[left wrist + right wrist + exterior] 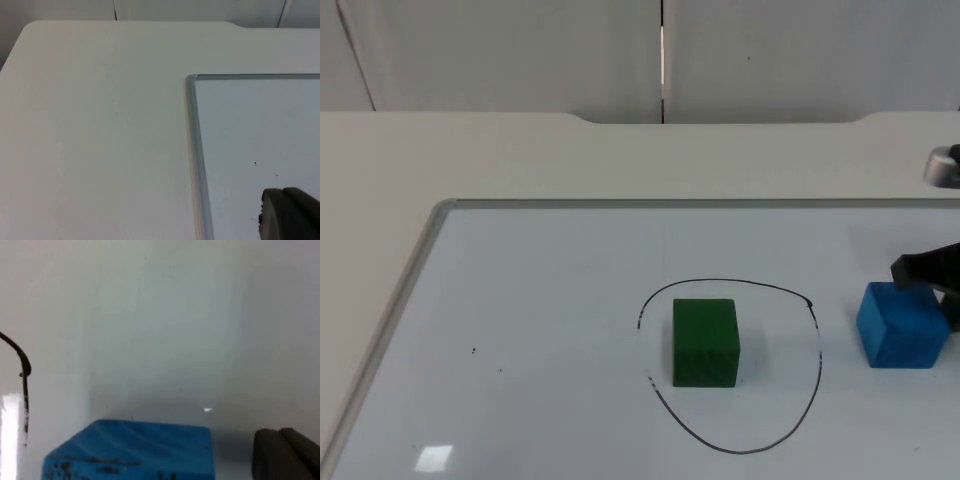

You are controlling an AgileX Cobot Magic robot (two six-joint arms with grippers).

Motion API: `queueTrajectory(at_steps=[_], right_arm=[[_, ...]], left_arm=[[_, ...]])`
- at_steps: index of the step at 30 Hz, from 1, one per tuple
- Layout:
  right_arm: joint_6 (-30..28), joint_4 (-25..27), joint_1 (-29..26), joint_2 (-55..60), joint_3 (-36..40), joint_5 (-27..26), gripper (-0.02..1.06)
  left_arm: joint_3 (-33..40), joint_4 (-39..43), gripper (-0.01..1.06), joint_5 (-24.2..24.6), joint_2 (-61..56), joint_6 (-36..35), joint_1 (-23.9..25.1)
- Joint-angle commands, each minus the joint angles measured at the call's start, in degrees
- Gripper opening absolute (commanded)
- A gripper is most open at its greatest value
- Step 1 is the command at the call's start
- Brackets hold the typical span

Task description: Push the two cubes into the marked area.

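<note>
A green cube (705, 342) sits inside a black hand-drawn ring (814, 340) on the whiteboard (540, 330). Right of the ring, just outside its line, stands a blue cube (902, 325). My right gripper (922, 272) is low over the board, just right of the blue cube. In the right wrist view the blue cube (135, 452) lies close beside the gripper (286, 456), with a piece of the ring line (22, 375) beyond it. My left gripper (290, 216) waits over the board's near-left part, by its frame (192, 130).
The whiteboard's metal frame (420, 255) runs along the left and far sides, with bare white table (470, 160) beyond it up to the grey wall (520, 50). A few small dark specks (473, 351) mark the board.
</note>
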Motion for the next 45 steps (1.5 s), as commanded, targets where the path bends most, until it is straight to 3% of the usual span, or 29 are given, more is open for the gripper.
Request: queueTrajectory(at_steps=[1,45], right_arm=[[0.2,0.5,0.8,0.0,0.3,-1.5,0.0],[2.1,2.2,8.8,0.0,0.3,-3.5,0.0]], left_arm=[[0.2,0.1,0.0,-0.1,-0.2,0.0,0.1],[0.3,0.1,0.0,-0.1,-0.2,-0.1,0.1]])
